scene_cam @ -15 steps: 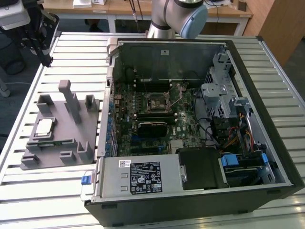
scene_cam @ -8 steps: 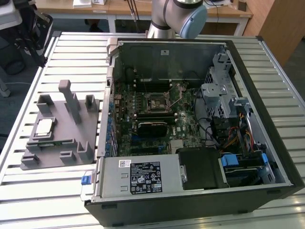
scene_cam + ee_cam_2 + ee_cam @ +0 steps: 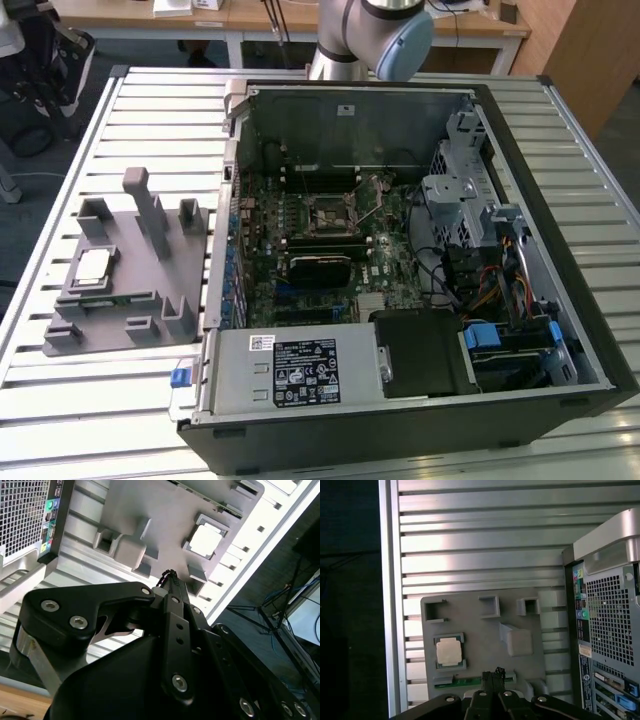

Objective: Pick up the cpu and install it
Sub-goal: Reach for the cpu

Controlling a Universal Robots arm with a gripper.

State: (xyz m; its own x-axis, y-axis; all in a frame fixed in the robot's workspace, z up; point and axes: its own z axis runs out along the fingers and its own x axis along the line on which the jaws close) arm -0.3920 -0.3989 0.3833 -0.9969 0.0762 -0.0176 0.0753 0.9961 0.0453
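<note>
First wrist view: the end effector (image 3: 492, 674), fingers together and empty, hangs off-centre from the cpu (image 3: 449, 651) on its tray (image 3: 475, 615). A good pick likely needs centring, opening, and gripping opposite edges.

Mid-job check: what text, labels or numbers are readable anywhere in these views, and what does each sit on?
No text can be read.
power supply label, black with white print: too small to read.
white sticker beside it: too small to read.
rear-panel sticker on the computer case, in the first wrist view: blurred.
cpu top: no print can be made out.
</note>
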